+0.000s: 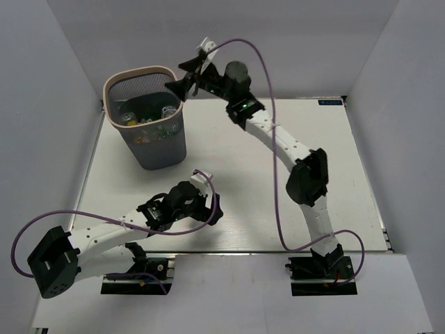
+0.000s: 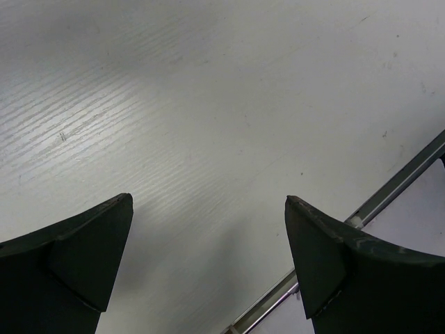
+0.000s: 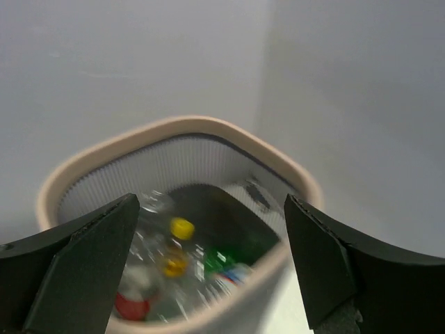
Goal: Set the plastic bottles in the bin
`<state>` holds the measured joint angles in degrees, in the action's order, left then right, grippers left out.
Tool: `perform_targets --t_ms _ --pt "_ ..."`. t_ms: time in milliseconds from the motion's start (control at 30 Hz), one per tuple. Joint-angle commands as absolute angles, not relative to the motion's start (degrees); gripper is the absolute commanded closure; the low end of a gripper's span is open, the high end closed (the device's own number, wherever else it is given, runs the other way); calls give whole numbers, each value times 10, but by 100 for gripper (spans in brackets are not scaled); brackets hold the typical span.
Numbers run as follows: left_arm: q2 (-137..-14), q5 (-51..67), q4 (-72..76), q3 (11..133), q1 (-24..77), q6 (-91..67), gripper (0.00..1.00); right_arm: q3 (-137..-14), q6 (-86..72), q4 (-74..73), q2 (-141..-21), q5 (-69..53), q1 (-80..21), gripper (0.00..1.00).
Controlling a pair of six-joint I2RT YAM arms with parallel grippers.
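The bin point(image 1: 161, 146) is a dark grey mesh wastebasket with a beige rim at the table's back left. Several plastic bottles point(image 1: 146, 115) lie inside it; the right wrist view shows them point(image 3: 182, 261) blurred, with yellow, red and green parts, inside the bin's rim point(image 3: 181, 126). My right gripper point(image 1: 186, 75) is open and empty, raised just right of the bin's rim. My left gripper point(image 1: 212, 207) is open and empty low over the bare table point(image 2: 208, 125) near the front edge.
White walls close the table on the left, back and right. The table's metal front edge point(image 2: 389, 191) shows in the left wrist view. Purple cables loop from both arms.
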<state>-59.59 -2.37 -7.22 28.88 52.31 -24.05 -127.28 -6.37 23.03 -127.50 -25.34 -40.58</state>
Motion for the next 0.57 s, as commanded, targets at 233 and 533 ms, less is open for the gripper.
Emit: perform_targets --t_ms 233,533 --pt "-583 -45 -38 320 526 -208 0 -1100 116 -306 -982 -16 -309 10" --pt "-612 -45 -24 372 526 -174 0 -688 122 -223 -736 117 -300 10"
